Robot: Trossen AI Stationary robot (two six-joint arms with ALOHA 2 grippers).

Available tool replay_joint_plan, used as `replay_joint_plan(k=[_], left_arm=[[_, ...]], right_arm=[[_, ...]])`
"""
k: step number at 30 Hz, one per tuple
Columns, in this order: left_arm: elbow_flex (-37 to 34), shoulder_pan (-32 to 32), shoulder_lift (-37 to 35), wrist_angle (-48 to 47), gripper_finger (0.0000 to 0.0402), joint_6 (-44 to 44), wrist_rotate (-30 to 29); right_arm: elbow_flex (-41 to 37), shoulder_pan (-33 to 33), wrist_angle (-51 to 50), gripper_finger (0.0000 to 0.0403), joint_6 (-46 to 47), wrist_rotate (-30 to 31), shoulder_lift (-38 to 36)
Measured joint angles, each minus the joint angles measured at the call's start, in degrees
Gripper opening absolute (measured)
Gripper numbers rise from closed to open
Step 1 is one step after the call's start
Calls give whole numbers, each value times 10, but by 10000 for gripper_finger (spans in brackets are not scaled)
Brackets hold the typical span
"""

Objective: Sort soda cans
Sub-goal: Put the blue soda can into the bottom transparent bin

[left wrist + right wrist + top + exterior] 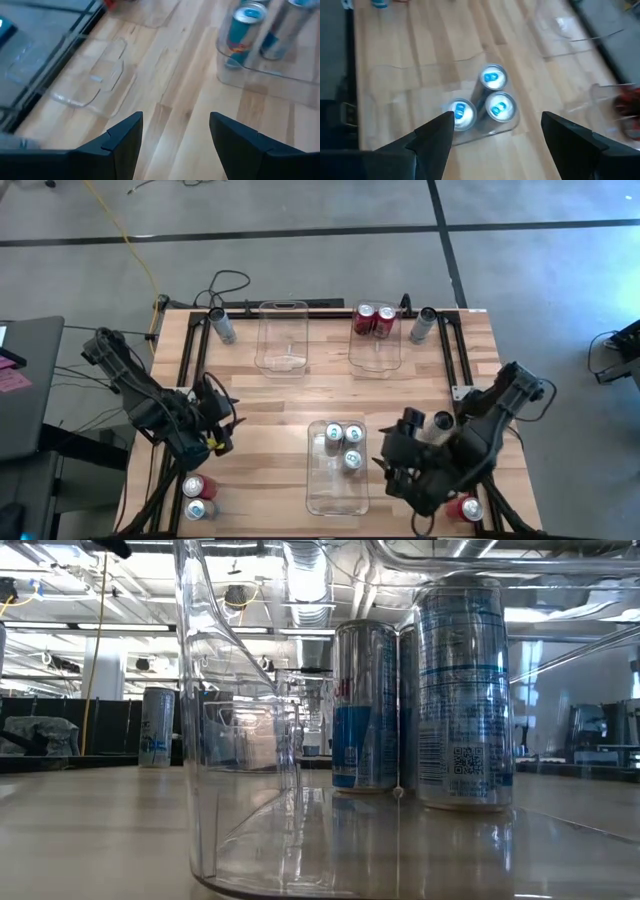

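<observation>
The right gripper (497, 137) has its two dark fingers spread wide with nothing between them, hovering just beside the near clear rectangular plastic bin (335, 498) at the table's front middle. Past its fingers stand three pale silver-blue soda cans (492, 80) with silver tops, touching one another inside that bin; the low view shows them upright (462, 690).

The left gripper (175, 135) also stands open and empty, above bare light wooden table (290, 395) at the front left.

Two red cans (374, 319) sit in the far right clear bin (378, 358); the far left clear bin (282, 340) holds none. Single grey cans stand at the far left (221, 325) and far right (422, 325). Two cans (198, 497) stand near the front-left corner, and one red can (465, 507) near the front-right corner.
</observation>
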Motion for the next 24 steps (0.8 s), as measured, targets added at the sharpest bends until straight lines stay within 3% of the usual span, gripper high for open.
replay_joint_plan(k=[10,14,19,24], left_arm=[[0,5,67,85,223,102,-15],[0,5,103,169,223,199,-46],[3,17,135,266,223,324,-46],[38,35,124,256,223,260,-7]], right_arm=[[-70,63,-83,315,201,89,2],[-88,89,-81,315,240,134,2],[-91,94,-43,315,217,232,3],[-91,74,-22,315,150,305,3]])
